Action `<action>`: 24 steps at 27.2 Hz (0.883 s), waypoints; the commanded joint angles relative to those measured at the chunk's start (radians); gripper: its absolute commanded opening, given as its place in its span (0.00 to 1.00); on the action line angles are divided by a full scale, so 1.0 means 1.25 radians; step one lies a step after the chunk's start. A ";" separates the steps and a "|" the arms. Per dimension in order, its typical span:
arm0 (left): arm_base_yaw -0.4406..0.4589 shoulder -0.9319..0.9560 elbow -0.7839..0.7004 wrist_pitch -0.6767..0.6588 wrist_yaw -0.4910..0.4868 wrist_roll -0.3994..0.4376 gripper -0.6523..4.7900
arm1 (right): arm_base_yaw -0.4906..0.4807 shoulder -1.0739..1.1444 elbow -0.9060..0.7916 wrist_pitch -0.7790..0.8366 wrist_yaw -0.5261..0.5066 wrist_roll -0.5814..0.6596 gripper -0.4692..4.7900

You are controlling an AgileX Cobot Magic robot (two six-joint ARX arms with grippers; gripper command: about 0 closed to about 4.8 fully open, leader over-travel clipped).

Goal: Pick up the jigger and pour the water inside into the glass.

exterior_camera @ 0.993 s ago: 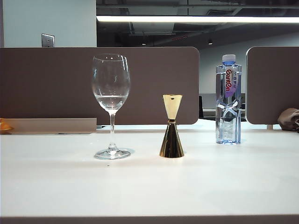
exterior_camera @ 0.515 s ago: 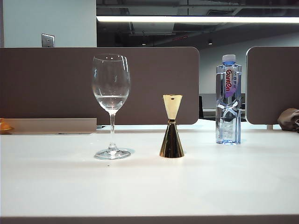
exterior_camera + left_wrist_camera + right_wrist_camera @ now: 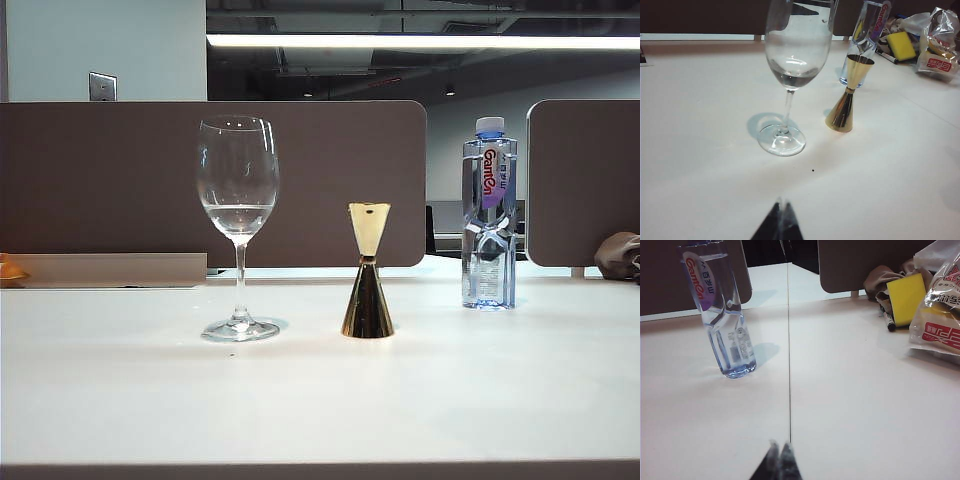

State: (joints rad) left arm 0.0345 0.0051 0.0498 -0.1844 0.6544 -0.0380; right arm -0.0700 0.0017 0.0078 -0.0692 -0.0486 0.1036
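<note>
The gold jigger (image 3: 368, 272) stands upright on the white table, just right of the glass (image 3: 238, 215); both also show in the left wrist view, jigger (image 3: 849, 95) and glass (image 3: 792, 75). A little water (image 3: 237, 218) sits in the glass bowl. What is inside the jigger is hidden. My left gripper (image 3: 781, 206) is shut with nothing in it, well short of the glass foot. My right gripper (image 3: 779, 445) is shut and empty, over bare table some way from the bottle. Neither gripper appears in the exterior view.
A clear plastic bottle (image 3: 489, 215) with a white cap stands right of the jigger, also seen as the bottle (image 3: 722, 310). A yellow sponge (image 3: 905, 297), a pen (image 3: 888, 320), a snack bag (image 3: 940, 315) and a brown cloth (image 3: 618, 255) lie at the far right. Brown partitions (image 3: 330, 180) back the table.
</note>
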 commanded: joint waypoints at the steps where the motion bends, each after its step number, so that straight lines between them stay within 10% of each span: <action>1: 0.001 0.000 0.004 0.005 0.002 0.003 0.11 | 0.000 0.000 -0.005 0.011 0.002 -0.002 0.11; 24: 0.001 0.000 0.004 0.005 0.002 0.003 0.11 | 0.000 0.000 -0.005 0.011 -0.021 0.025 0.11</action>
State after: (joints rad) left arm 0.0345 0.0048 0.0498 -0.1844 0.6544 -0.0380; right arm -0.0700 0.0017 0.0078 -0.0692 -0.0528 0.1173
